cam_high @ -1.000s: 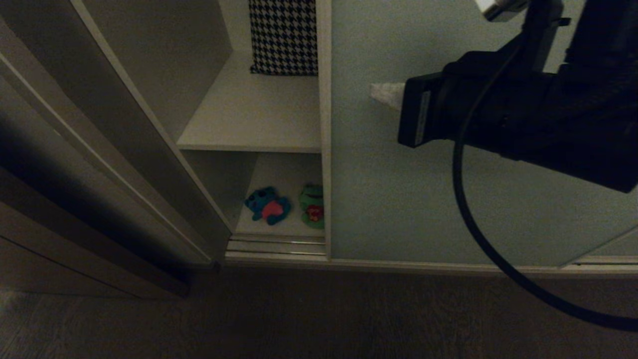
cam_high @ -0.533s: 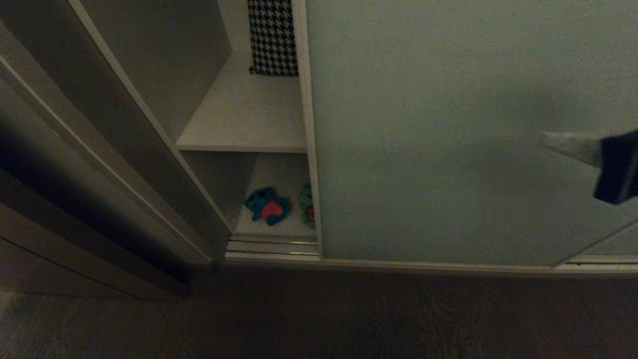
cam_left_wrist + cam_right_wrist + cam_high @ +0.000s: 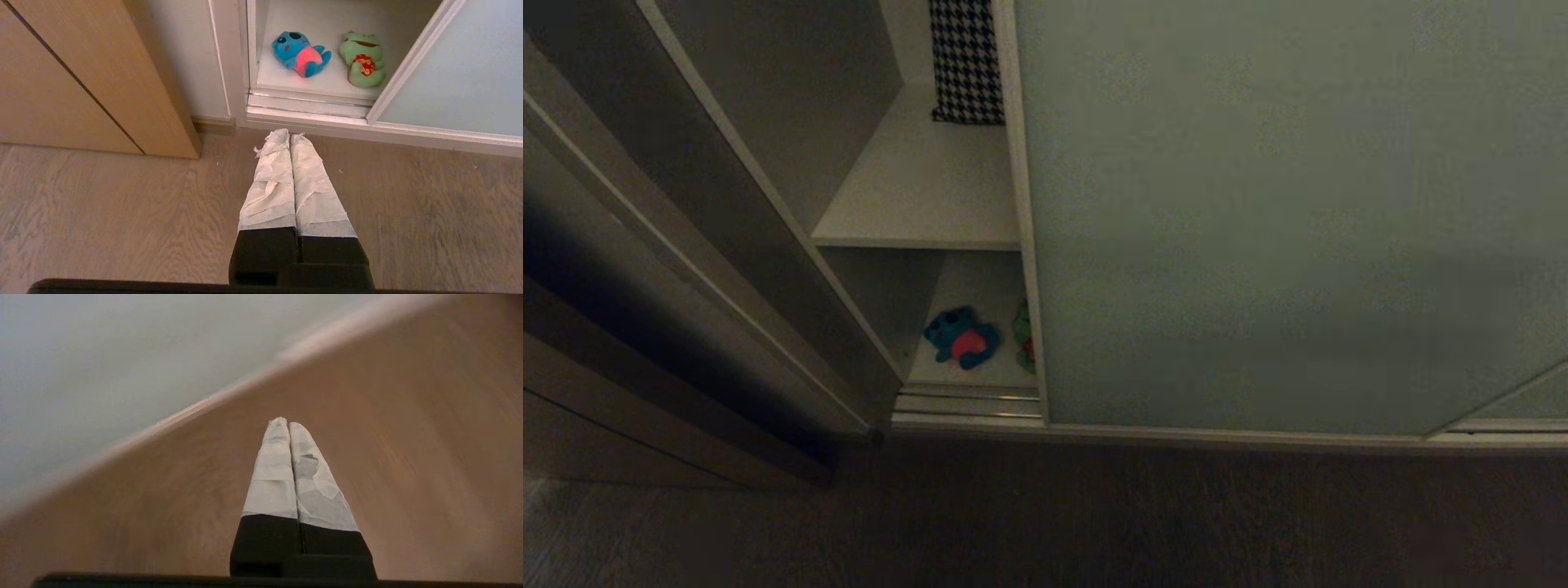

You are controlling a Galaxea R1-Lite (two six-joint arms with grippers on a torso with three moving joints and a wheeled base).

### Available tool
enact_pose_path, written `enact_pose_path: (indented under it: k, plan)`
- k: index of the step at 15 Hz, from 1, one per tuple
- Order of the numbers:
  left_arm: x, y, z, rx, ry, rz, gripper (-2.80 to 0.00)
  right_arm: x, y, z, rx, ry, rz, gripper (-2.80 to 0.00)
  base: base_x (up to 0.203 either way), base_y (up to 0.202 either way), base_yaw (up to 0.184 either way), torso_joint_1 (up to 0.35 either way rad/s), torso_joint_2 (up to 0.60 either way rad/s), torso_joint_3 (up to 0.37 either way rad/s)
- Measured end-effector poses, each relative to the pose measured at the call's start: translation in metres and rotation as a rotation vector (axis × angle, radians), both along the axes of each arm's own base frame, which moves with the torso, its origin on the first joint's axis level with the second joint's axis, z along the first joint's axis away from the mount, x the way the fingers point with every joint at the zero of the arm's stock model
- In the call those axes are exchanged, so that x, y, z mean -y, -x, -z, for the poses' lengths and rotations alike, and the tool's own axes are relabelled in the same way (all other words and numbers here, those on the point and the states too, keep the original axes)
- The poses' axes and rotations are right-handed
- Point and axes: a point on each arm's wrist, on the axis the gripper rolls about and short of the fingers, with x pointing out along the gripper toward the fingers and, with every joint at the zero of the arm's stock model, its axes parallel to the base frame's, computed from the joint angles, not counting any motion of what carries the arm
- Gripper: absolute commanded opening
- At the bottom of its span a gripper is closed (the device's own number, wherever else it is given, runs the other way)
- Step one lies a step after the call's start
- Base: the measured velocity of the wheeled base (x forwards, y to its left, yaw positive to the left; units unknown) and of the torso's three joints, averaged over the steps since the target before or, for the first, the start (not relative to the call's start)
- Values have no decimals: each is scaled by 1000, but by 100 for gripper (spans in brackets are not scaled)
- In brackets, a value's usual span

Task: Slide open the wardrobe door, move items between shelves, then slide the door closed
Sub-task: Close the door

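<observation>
**Door nearly shut, both claws clenched on nothing**

The sliding wardrobe door fills most of my head view, a pale grey-green panel. Its cream frame edge stands just right of a narrow open gap. Through that gap: the upper shelf, white and bare at the front, with a black-and-white houndstooth cloth at the back, partly hidden behind the door edge. Below it the lower shelf, just behind the silver floor rails.

On the lower shelf lie two plush toys. The blue toy, pink belly up, lies in plain sight. The green frog lies just beside it, half covered by the door edge in the head view; my left wrist view shows it whole. A third toy I cannot see.

My left gripper hangs over the wood floor, near the rails, fingers pressed together, empty. My right gripper points at the floor near the door's bottom edge, fingers likewise together, holding nothing. Neither arm appears in the head view.
</observation>
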Motion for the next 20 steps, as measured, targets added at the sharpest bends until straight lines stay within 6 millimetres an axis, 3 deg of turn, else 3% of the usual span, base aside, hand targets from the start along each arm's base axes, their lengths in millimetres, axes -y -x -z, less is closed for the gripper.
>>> enact_pose_path:
  k: [4, 6, 10, 14, 20]
  plan:
    - [0, 0, 0, 0, 0, 0, -280, 56, 6, 5, 90, -122, 437, -280, 0, 0, 0, 0, 0, 0]
    - [0, 0, 0, 0, -1, 0, -280, 86, 10, -17, 202, -129, 504, -280, 0, 0, 0, 0, 0, 0]
    - [0, 0, 0, 0, -1, 0, -280, 144, 19, -63, 378, -160, 423, -280, 0, 0, 0, 0, 0, 0]
    - [0, 0, 0, -1, 0, -1, -280, 203, 17, -86, 449, -203, 309, -280, 0, 0, 0, 0, 0, 0]
    - [0, 0, 0, 0, 0, 0, -280, 269, 3, -76, 475, -350, 77, -280, 0, 0, 0, 0, 0, 0]
